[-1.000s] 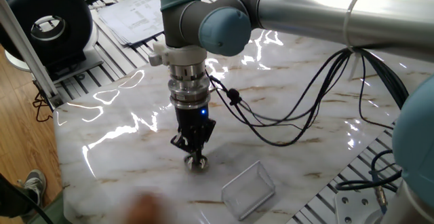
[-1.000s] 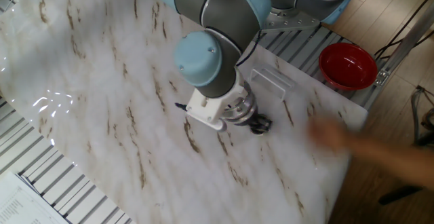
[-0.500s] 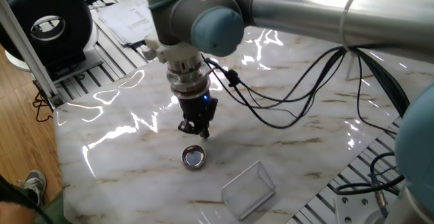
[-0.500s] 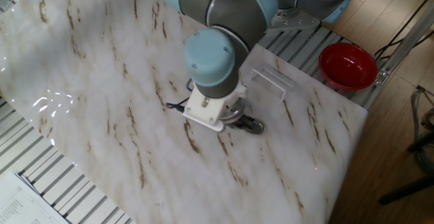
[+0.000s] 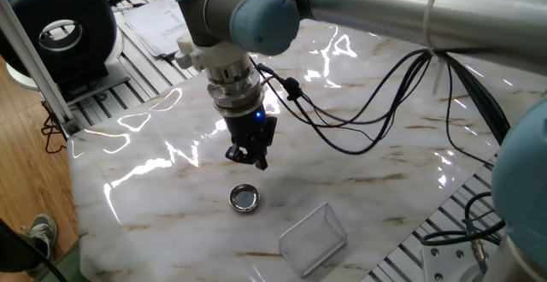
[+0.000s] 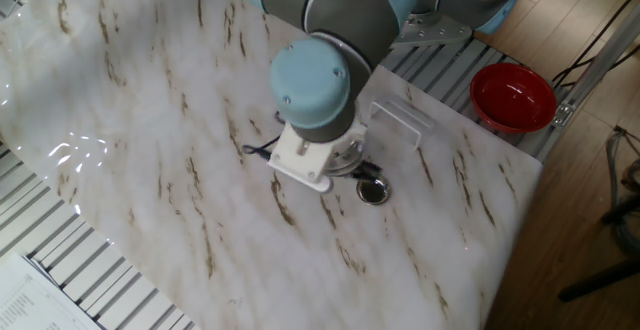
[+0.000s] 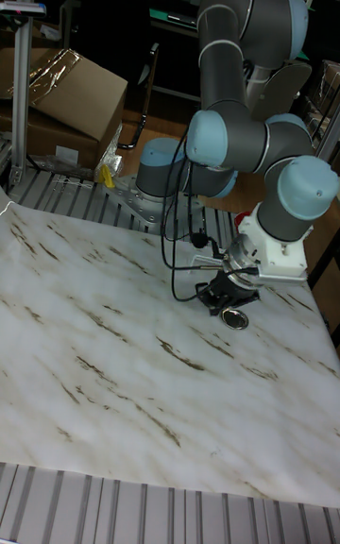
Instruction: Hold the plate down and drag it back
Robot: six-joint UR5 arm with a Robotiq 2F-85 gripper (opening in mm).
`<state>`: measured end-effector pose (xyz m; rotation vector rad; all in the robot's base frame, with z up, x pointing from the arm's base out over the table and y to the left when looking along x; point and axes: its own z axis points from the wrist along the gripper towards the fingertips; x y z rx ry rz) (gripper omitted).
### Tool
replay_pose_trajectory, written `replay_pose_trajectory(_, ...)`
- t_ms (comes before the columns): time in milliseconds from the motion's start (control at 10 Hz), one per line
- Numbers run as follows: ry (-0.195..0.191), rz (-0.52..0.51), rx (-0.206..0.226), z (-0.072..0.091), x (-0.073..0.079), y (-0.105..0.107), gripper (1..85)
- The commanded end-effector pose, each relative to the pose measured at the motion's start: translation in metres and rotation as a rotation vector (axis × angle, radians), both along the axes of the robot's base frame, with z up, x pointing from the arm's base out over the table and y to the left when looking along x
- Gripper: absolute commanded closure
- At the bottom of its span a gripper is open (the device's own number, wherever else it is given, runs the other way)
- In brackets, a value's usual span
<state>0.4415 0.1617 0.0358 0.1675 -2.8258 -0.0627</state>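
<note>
The little round plate [image 5: 244, 199] lies flat on the white marble tabletop [image 5: 154, 196]. It is shiny, with a raised rim. Nothing touches it. The claw [image 5: 250, 157] hangs in the air just above and a bit behind the plate, not on it. Its fingers look close together and hold nothing, but they are dark and small, so I cannot tell for sure how far apart they are.

A clear plastic box [image 5: 314, 237] sits on the tabletop near the plate, to the right of it and closer to the front edge in one fixed view. In the other fixed view the plate [image 6: 373, 191] shows just beside the arm's blue cap [image 6: 312, 78], and a red bowl [image 6: 513, 97] sits off the tabletop at the far right. In the tall fixed view the plate [image 7: 234, 319] lies near the right edge of the tabletop, right below the claw [image 7: 225, 297].
</note>
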Motion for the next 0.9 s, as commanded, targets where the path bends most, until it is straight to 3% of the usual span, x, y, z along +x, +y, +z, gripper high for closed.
replay_pose_trajectory(0, 0.022, -0.174, 0.113, 0.012, -0.025, 0.062, 84.3)
replay_pose_trajectory(100, 0.048, -0.180, 0.104, 0.009, -0.035, 0.070, 84.3)
replay_pose_trajectory(200, 0.050, -0.176, 0.098, 0.003, -0.039, 0.071, 84.3)
replay_pose_trajectory(800, 0.003, -0.166, 0.113, -0.036, -0.046, 0.078, 84.3)
